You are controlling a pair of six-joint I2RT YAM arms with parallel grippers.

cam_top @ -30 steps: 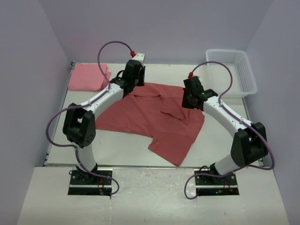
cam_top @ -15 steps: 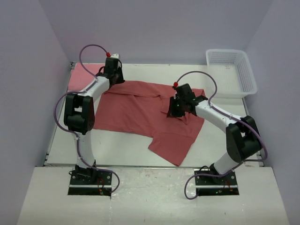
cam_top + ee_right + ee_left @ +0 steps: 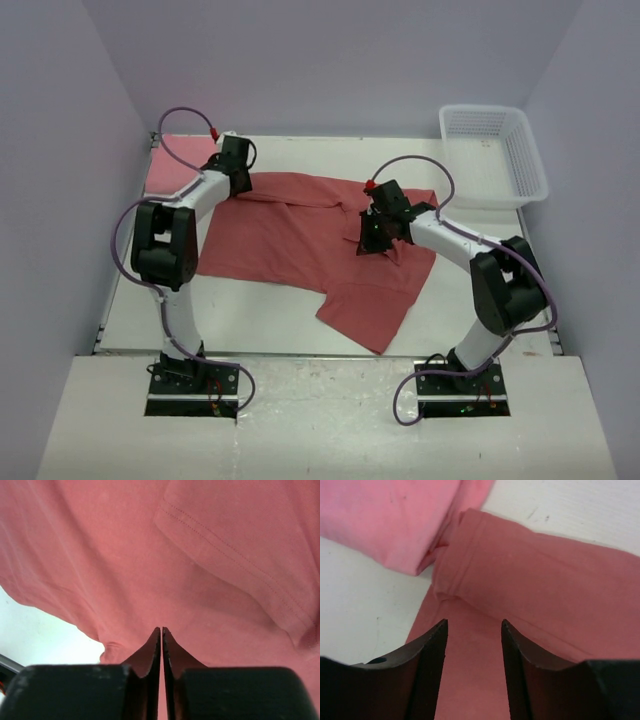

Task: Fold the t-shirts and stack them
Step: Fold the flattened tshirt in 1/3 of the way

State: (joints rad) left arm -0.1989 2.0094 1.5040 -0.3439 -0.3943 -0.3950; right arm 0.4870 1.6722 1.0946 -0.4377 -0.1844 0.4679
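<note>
The brick-red t-shirt [image 3: 290,240] lies spread across the middle of the desk [image 3: 270,325], its far side turned in over the body. The pink t-shirt [image 3: 168,170] sits folded in the far left corner, touching the red one's hem. Both look like light, limp cotton that would sag and drag unless taken at a hem or seam, best at two points. The left tool [image 3: 474,626] hovers over that hem with jaws apart. The right tool [image 3: 161,630] is closed, its tips above the shirt's middle; no cloth is pinched between them. No label or writing shows.
</note>
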